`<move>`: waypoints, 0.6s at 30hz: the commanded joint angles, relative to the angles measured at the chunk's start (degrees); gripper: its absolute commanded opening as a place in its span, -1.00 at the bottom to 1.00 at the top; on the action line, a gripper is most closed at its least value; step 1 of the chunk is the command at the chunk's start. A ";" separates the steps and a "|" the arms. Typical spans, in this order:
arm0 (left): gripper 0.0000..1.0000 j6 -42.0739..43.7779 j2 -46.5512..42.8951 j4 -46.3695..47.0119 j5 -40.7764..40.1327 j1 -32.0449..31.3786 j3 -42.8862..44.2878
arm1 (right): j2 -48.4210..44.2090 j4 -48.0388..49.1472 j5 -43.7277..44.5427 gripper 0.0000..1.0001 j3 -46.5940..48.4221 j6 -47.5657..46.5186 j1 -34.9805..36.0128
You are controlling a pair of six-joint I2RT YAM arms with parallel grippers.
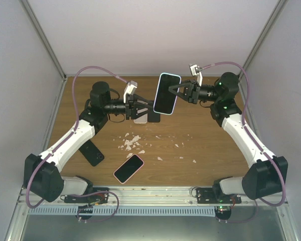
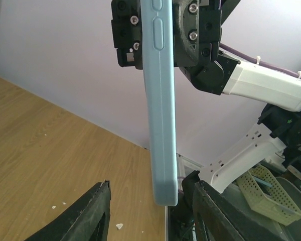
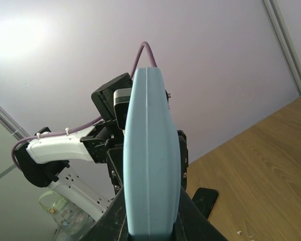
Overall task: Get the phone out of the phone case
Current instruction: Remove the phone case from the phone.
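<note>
A phone with a black screen sits in a light blue case [image 1: 166,94], held in the air over the back of the table. My right gripper [image 1: 183,92] is shut on the case's upper right edge; in the right wrist view the case [image 3: 150,165] fills the space between its fingers [image 3: 151,221]. My left gripper [image 1: 149,108] is open at the case's lower left end. In the left wrist view the case's narrow edge [image 2: 160,115] hangs between its spread fingers [image 2: 151,201], touching neither.
On the wooden table [image 1: 205,145] lie a pink-cased phone [image 1: 128,168] at the front, a black phone [image 1: 92,152] at the left, and a pale flat object [image 1: 139,119] under my left gripper. White scraps [image 1: 133,142] are scattered mid-table. Walls close three sides.
</note>
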 commanded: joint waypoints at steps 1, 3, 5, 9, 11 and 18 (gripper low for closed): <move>-0.09 1.59 0.01 0.13 -1.65 -0.97 0.24 | -1.76 4.35 -0.18 -0.99 0.01 1.34 -0.58; -0.12 2.17 0.20 -0.51 -2.58 -1.18 0.41 | -1.75 4.58 -0.07 -0.99 0.01 1.68 -0.59; -0.15 2.77 0.38 -1.19 -3.28 -1.28 0.59 | -1.67 4.74 -0.02 -0.99 0.01 1.86 -0.59; -0.23 3.46 0.68 -2.54 -6.02 -1.28 0.64 | -1.56 5.74 -0.20 -0.99 -0.08 2.75 -0.59; -0.30 3.69 0.88 -3.15 -7.51 -1.21 0.45 | -1.48 6.54 -0.39 -0.99 -0.08 3.37 -0.59; -0.41 3.51 1.48 -3.23 -10.00 -0.89 -0.19 | -1.56 13.84 -1.29 -0.99 -1.74 10.00 -0.55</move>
